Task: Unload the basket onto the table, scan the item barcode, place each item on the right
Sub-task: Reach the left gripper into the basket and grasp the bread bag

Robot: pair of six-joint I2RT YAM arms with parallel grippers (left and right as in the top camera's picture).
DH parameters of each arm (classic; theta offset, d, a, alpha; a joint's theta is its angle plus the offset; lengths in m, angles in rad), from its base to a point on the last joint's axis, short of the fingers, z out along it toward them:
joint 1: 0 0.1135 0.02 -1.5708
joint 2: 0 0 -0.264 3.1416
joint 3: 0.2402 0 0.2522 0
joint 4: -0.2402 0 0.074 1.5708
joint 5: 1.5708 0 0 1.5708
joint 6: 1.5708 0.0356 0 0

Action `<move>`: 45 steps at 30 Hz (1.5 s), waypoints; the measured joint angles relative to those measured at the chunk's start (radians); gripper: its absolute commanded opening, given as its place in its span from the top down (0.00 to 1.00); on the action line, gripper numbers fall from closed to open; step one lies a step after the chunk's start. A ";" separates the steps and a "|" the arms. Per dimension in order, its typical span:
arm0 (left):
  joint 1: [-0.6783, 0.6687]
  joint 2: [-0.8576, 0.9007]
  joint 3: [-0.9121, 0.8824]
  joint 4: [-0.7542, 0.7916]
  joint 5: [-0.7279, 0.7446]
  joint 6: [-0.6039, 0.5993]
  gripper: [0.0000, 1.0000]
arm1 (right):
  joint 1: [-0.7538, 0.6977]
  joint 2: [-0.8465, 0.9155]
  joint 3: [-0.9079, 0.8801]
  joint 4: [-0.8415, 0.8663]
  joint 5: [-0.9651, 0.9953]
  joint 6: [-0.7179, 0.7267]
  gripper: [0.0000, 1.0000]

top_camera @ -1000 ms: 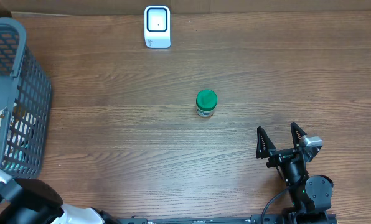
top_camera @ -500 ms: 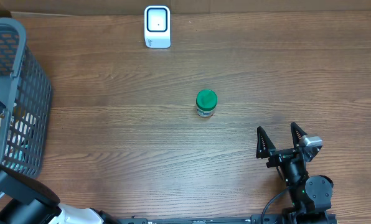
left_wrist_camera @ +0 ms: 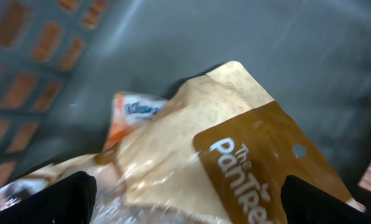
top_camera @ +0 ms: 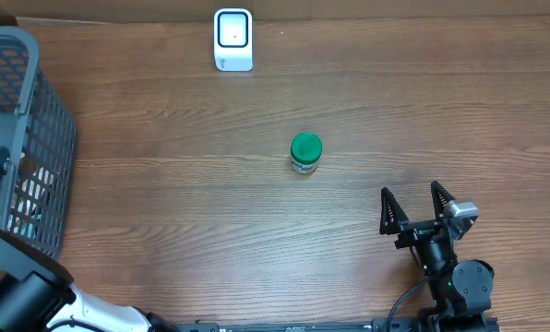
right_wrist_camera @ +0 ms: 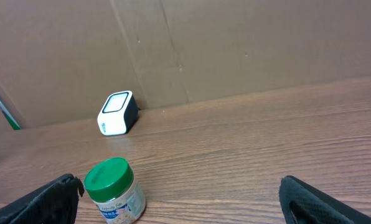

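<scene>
A brown paper bag with white lettering lay inside the grey basket at the left edge of the desk, directly under the left jaws. The jaws were spread wide, one dark tip at each lower corner of the left wrist view, with the bag filling the space between them. Whether either tip touched the bag could not be told. An orange-and-white packet showed just behind the bag, partly tucked under its upper left edge.

Out on the open desk, a small jar with a green lid stood upright near the middle, well apart from the basket. The white scanner sat at the far edge against a cardboard backdrop, beyond the jar and slightly to its left.

At the near right corner the right jaws hung spread and empty, pointing toward the far edge. The jar stood ahead of them and to their left, with bare wood between.
</scene>
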State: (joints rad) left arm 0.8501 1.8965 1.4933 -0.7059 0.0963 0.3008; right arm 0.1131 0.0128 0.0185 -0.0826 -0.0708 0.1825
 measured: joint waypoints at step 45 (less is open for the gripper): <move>-0.058 0.122 0.119 -0.173 -0.109 -0.201 0.96 | 0.000 0.000 0.000 0.000 0.000 0.000 0.00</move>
State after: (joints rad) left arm 0.7921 2.0186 1.6127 -0.8787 -0.0128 0.1001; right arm 0.1131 0.0128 0.0185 -0.0830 -0.0704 0.1825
